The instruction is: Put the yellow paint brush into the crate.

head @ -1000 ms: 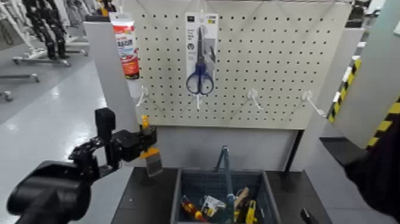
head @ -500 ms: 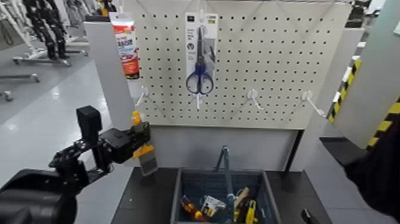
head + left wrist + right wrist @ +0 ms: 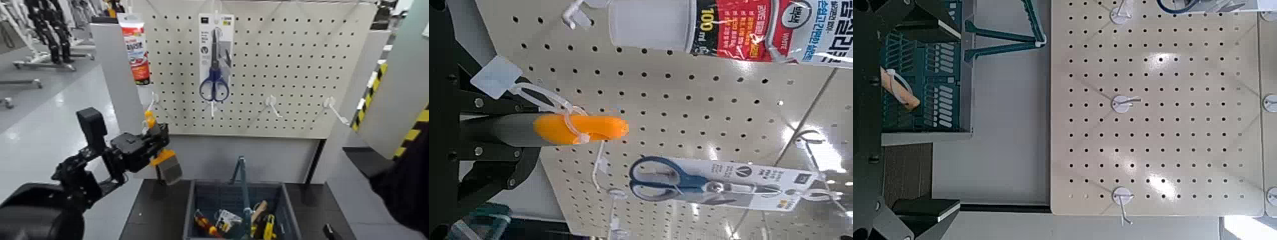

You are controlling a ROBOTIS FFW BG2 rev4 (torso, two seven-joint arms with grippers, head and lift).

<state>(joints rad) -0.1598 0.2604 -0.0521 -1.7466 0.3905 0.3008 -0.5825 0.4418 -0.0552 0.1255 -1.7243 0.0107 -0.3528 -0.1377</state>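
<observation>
White pegboard fills the wall in front of you, with blue-handled scissors hanging in their card packet near its middle and a red-and-white tube hung at the board's left edge. Several bare white hooks stick out along the lower rows.

Below the board, on the dark shelf, sits the crate, its upright centre handle rising from the middle. You can see small tools lying in it: red, yellow and white pieces, too jumbled to name one by one.

Your left gripper is raised to the left of the crate, just in front of the pegboard's lower left corner. Its jaws are pinched on the yellow paint brush, which hangs tilted: the yellow handle tip points up toward the board and the grey ferrule and bristles point down and to the right, toward the crate's left edge. The brush is in the air, not over the crate opening and not touching it. In the left wrist view the orange handle end pokes out past the gripper with a white plastic tag loop around it.

Only a fingertip of your right gripper shows at the bottom edge of the head view; a dark shape sits at the right edge. The right wrist camera looks at the pegboard and the crate, and you can tell from it that those jaws stand open.
</observation>
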